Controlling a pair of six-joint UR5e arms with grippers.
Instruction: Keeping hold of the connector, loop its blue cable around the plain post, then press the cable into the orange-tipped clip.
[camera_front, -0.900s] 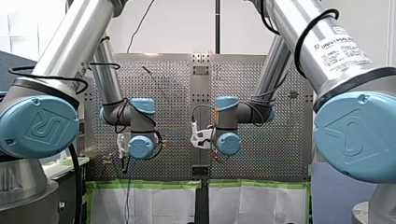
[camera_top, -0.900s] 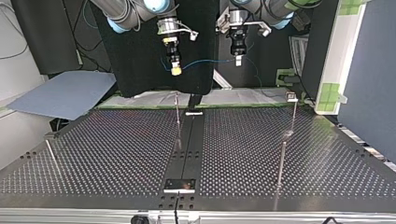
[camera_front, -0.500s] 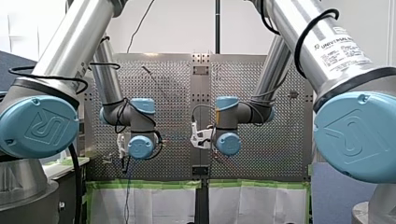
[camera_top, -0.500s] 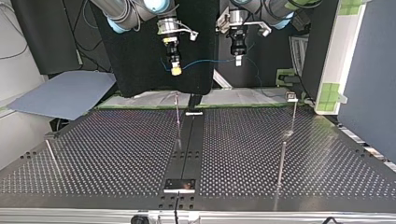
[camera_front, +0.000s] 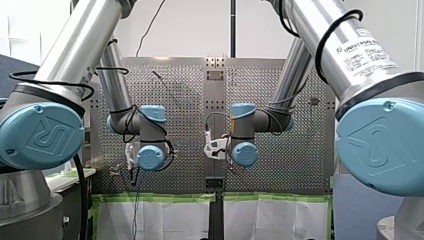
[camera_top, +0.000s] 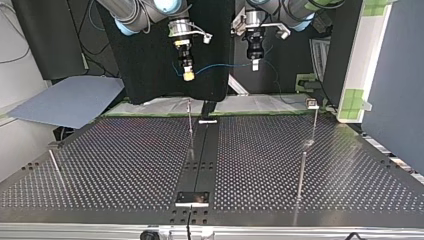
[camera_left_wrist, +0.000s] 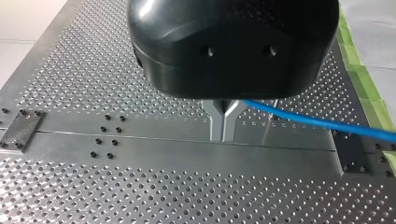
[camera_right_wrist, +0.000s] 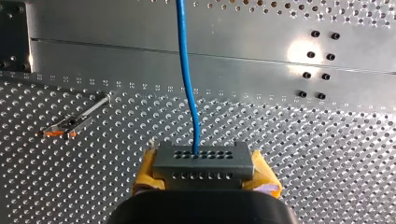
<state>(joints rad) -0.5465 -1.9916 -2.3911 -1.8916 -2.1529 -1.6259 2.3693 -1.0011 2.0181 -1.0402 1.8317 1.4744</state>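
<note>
My right gripper (camera_right_wrist: 203, 176) clamps the connector (camera_right_wrist: 201, 159) between yellow pads above the desk (camera_right_wrist: 327, 177), its blue cable (camera_right_wrist: 186, 70) running straight ahead to my left gripper (camera_left_wrist: 222, 126) (metal fingers pinched on it), with the orange-tipped clip (camera_right_wrist: 70, 125) below, off to the connector's side.

the connector (camera_right_wrist: 203, 158) is in plain view in the right pincer (camera_right_wrist: 204, 169), its blue cable (camera_right_wrist: 187, 70) cut off.

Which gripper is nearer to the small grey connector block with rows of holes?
Right. My right gripper clamps the grey connector block between its yellow pads; my left gripper sits further along the blue cable, apart from the block.
</note>
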